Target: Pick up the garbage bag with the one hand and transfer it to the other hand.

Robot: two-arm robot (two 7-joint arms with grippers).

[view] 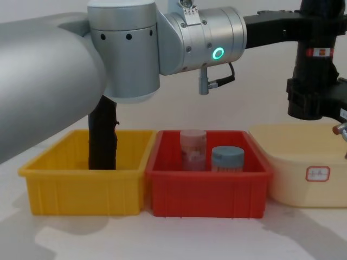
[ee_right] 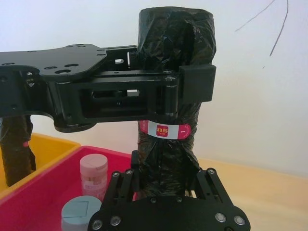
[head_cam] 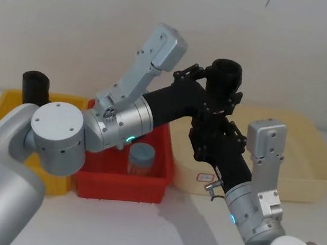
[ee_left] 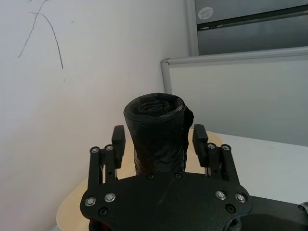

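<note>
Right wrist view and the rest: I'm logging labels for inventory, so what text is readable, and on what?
Label band on the garbage bag: white characters on a red square, too small to read.
White sticker on the cream bin: writing too blurred to read.
Round sticker on the grey cabinet: too small to read.

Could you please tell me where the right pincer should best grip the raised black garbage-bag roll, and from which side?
The lower section of the tall black plastic-film roll, below its red-and-white label band, approached from the right. The roll stands upright and the black forked left pincer is open around it above the band; the black right pincer sits at that lower section.
</note>
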